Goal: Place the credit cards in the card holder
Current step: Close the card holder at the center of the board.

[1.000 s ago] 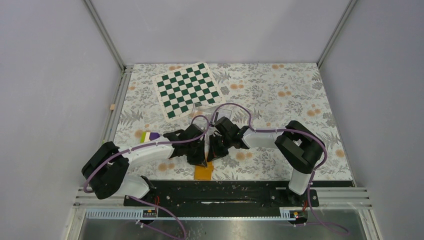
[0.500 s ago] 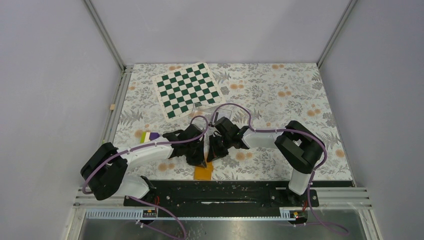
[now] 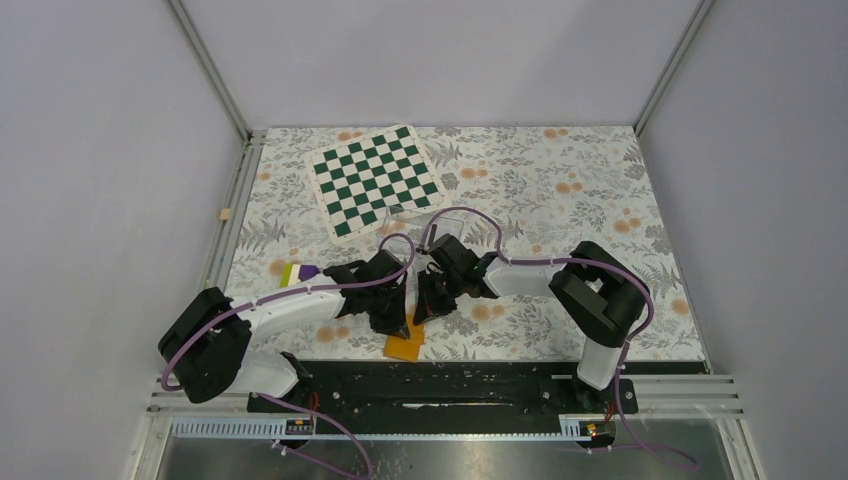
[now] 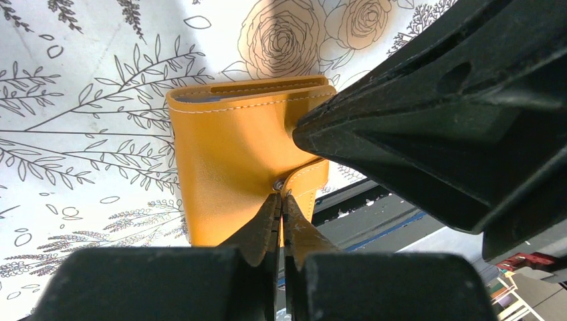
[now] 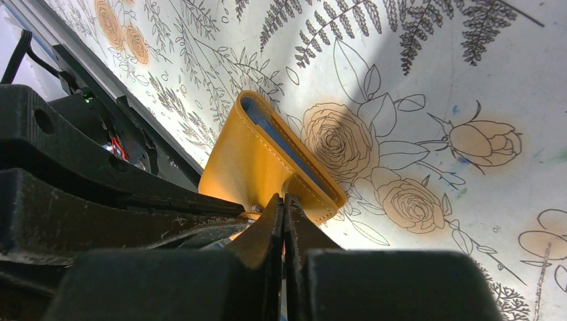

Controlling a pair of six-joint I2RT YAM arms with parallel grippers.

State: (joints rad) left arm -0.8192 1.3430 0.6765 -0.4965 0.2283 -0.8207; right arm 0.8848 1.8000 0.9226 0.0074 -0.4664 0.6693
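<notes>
Shifted, skewed card holder (image 3: pixel 404 347), folded, blue lining inside.

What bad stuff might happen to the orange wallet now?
The left end effector is shut at the small tab of the card holder and the right end effector on its body near the open edge, close together; they might bump, or a pull might strain the tab. The card holder lies by the near edge of the table, so a tug might slide it off.

From above, the far part of the card holder (image 3: pixel 405 346) is covered by the left fingers (image 3: pixel 393 315) and right fingers (image 3: pixel 428 300). In the left wrist view its right side is hidden behind the right fingers. The yellow-and-purple item (image 3: pixel 298 272) on the surface (image 3: pixel 560 200) is too small to be identified.
</notes>
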